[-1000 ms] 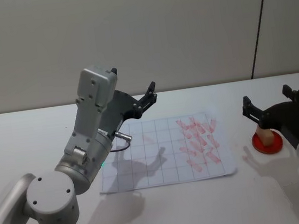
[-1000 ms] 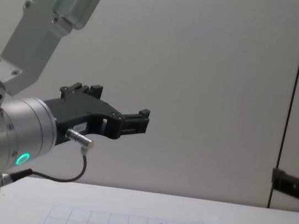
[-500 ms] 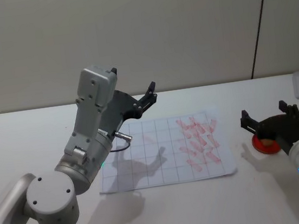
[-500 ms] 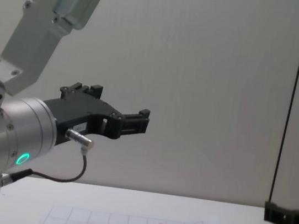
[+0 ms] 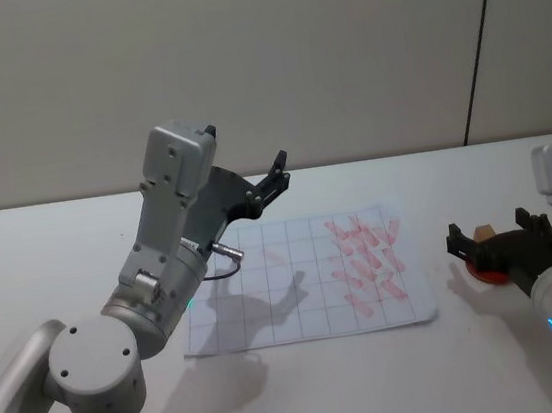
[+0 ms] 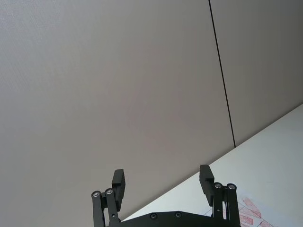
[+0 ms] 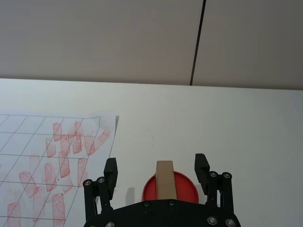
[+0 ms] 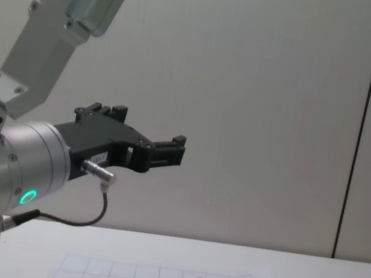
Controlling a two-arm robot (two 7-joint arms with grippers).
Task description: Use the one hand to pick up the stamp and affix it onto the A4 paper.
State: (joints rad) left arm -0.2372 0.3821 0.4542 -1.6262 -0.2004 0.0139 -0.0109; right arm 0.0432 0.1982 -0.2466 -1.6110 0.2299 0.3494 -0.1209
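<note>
Wood-brown stamp [image 7: 164, 182] stands upright on the round red pad [image 7: 184, 187], touching it. Pad and stamp sit on the white surface [image 5: 59, 243] at the 3 o'clock side of the A4 paper [image 5: 288, 301], near its edge but off the sheet.

Right gripper [image 7: 155, 163] is down at stamp level and wide open, one black finger on each side of the block. Right wrist view shows a clear gap on both sides, so nothing held and no contact with the stamp that I can see. Head view agrees: fingers straddle the stamp top, red pad partly hidden under the gripper body. Chest view has that gripper low at the 4 o'clock corner, just above the surface.

Paper lies flat, grey grid, red marks [image 5: 369, 266] clustered on its 3 o'clock half, plus one faint lone mark toward 10 o'clock.

Left gripper [image 6: 161, 173] hangs high over the paper's 11 o'clock corner, pointing toward the wall, fingers spread wide, empty. Its arm's shadow falls on the 9 o'clock half of the sheet.
</note>
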